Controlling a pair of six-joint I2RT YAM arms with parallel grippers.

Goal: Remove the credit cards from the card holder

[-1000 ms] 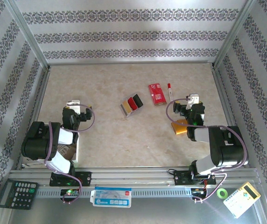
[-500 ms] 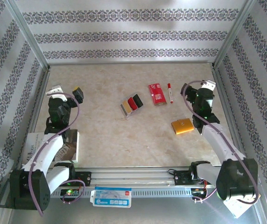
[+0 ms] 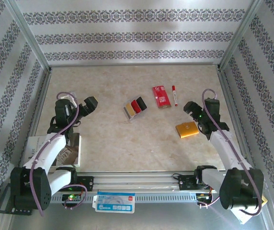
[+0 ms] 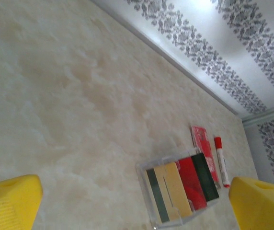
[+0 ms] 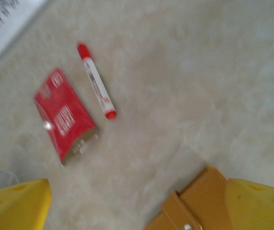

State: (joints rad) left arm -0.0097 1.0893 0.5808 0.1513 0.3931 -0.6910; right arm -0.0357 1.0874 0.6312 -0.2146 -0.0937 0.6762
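While flat, tabbed orange card holder (image 3: pixel 187 130)

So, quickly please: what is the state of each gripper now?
Left gripper: open, holding nothing.
Right gripper: open, holding nothing.

Bright, soft light from above leaves only faint shadows, and the red pen (image 5: pixel 96 81) past the right tool (image 5: pixel 137 207) looks blurry.

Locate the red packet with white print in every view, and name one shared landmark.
Top external: red packet just right of centre.
Left wrist: red packet lower right.
Right wrist: red packet left of centre.
Shared landmark: red-capped marker lying alongside it in all three.
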